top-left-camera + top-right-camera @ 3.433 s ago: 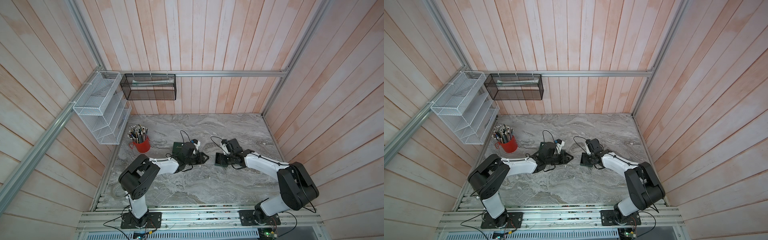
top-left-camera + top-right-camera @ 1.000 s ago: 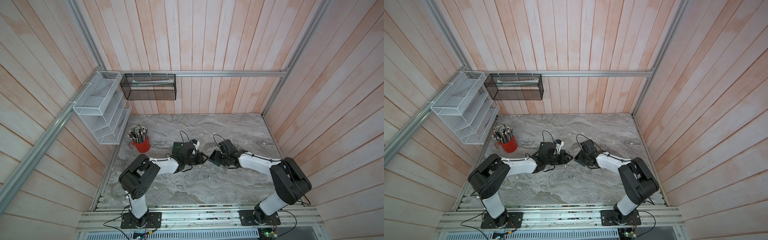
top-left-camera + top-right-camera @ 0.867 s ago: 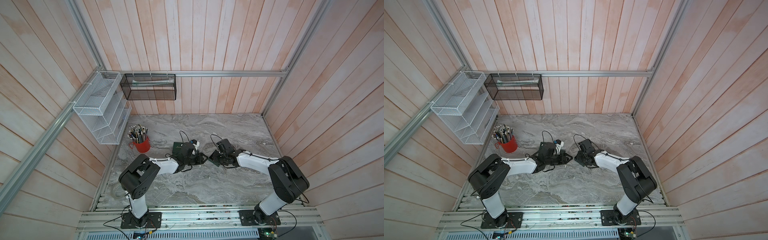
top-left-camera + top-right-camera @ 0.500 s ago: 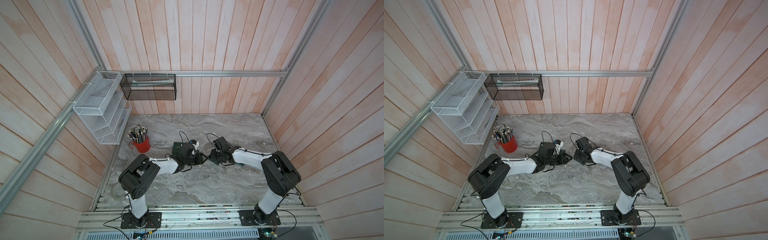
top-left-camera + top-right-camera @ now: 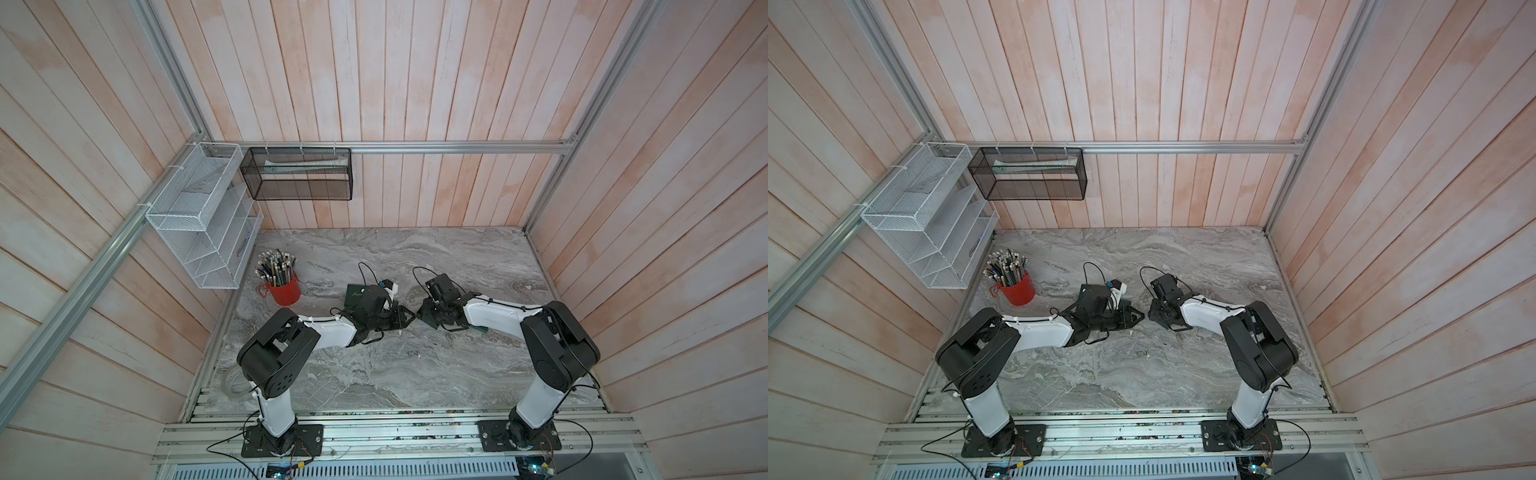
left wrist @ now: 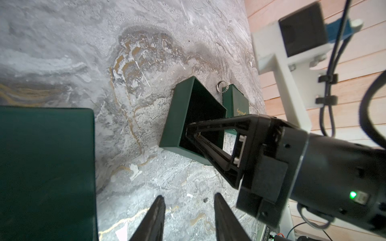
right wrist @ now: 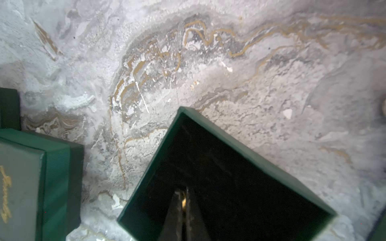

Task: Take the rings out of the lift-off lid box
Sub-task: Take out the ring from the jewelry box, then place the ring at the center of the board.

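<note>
My right gripper [image 7: 183, 191] held a ring [image 7: 184, 201], pinched tight, inside the green box [image 7: 261, 161]. At its 9 o'clock, the left gripper [image 6: 188, 196] stood part-open, empty

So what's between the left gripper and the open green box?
Only marble tabletop with a tiny white scrap separates left gripper from open green box; left wrist view shows it.

Box [image 6: 176, 116]: small, dark green, black inside, lid off, open side up, flat on the table [image 6: 146, 41]. Green lid [image 6: 236, 102] w/ gold writing lies just beside it. Silver ring [image 6: 221, 86] lies on the table, out of the box, at the lid's corner. Yellow ring [image 7: 183, 202]: a tiny glint inside the box, pinched btw. the right gripper [image 7: 182, 192] tips.
</note>
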{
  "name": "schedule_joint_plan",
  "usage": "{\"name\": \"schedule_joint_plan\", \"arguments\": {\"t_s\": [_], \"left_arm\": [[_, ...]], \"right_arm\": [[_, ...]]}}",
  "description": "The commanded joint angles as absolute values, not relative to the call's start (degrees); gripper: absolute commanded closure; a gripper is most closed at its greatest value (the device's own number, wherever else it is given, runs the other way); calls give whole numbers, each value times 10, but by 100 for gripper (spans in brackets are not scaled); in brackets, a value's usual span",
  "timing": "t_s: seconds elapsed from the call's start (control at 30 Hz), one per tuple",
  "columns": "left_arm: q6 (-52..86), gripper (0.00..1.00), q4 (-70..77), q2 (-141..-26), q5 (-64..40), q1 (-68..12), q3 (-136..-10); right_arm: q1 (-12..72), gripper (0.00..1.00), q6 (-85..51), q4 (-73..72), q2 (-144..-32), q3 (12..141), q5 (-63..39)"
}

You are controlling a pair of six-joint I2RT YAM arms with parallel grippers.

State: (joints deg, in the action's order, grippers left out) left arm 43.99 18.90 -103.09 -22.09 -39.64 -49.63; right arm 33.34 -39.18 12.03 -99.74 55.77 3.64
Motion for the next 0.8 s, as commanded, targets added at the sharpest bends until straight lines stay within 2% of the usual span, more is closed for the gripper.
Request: {"name": "schedule_joint_plan", "arguments": {"t_s": [0.0,0.43,0.77], "left_arm": [[436,59,195,-1031,-226,-393,-492],[433,59,198,-1040,-235,-393,-503],[438,57,211,-1031,-236,-393,-495]], "right_arm": [[335,99,-388,144,-971,559,65],[327,99,-385,121,-906,525,81],[202,100,-359,118,-933,552,66]]}}
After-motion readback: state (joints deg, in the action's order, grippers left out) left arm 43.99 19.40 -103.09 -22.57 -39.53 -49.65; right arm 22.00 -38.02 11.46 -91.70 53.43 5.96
